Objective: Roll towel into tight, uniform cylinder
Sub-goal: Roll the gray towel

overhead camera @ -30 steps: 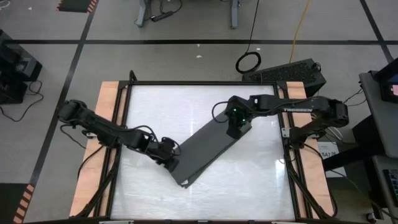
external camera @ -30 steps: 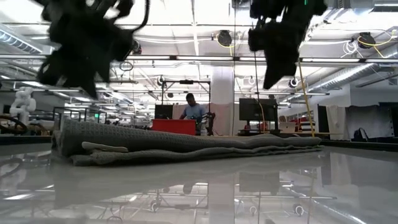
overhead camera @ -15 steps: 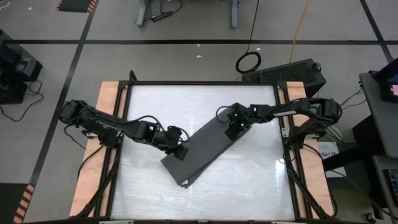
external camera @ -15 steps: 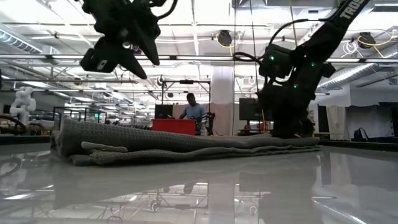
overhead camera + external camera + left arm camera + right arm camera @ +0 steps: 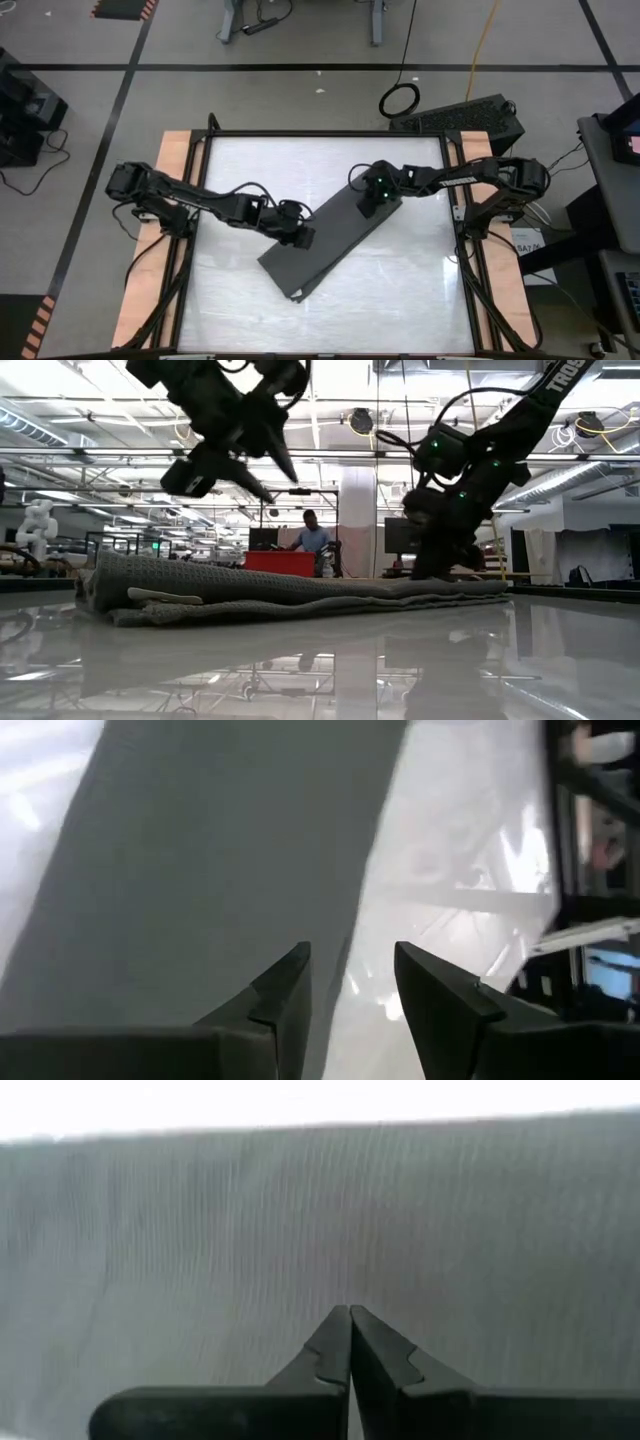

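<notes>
The dark grey towel [image 5: 322,248] lies as a folded strip, slanting from the table's near left to its far right. Its layers show stacked at the end in the low view [image 5: 150,598], with a pale tag [image 5: 165,597] sticking out. My left gripper [image 5: 301,238] hangs open well above the towel's left long edge [image 5: 350,955], touching nothing [image 5: 262,485]. My right gripper [image 5: 366,206] is shut, down on the towel's far right end [image 5: 432,570]. My right gripper's shut fingertips [image 5: 350,1320] rest on the towel's top face [image 5: 350,1280] near its far right end. They slant down from the table's right side. The towel lies flat on the table beneath them.
A black frame [image 5: 320,134] with wooden strips [image 5: 170,190] rims the glossy white table [image 5: 400,290]. A black box [image 5: 470,118] and a cable coil [image 5: 400,99] lie beyond the far edge. A person [image 5: 312,542] sits in the room behind.
My right gripper has come down from above onto the towel's far right end, tipping steeply and staying shut. My left gripper has travelled toward the table's right and far side, over the towel's left long edge, and stays open. The towel has kept its place.
</notes>
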`<state>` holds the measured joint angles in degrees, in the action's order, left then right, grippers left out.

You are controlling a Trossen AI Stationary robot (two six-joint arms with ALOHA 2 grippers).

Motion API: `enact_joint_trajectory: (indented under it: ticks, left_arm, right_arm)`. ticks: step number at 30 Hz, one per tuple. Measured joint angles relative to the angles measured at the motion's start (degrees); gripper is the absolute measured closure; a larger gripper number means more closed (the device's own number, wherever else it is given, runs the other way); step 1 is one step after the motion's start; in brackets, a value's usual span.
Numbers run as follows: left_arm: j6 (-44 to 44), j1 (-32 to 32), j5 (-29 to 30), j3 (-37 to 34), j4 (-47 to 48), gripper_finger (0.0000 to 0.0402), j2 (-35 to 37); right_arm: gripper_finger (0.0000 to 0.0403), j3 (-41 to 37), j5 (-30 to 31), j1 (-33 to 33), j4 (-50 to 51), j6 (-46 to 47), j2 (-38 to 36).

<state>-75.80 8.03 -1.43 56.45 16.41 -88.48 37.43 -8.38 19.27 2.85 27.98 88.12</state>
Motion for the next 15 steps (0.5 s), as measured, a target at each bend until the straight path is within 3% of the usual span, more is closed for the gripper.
enact_joint_trajectory:
  ticks: [9,15]
  left_arm:
    - [-6.34,3.86,-1.79,-0.04,0.50,0.0253,-6.34]
    - [-15.36,6.00,-4.63,-0.09,3.83,0.0253,-9.95]
  right_arm:
    - [0.0403,-0.02,-0.93,0.44,3.44,-1.80,0.02]
    - [0.0403,-0.02,-0.79,1.51,7.55,-1.65,0.02]
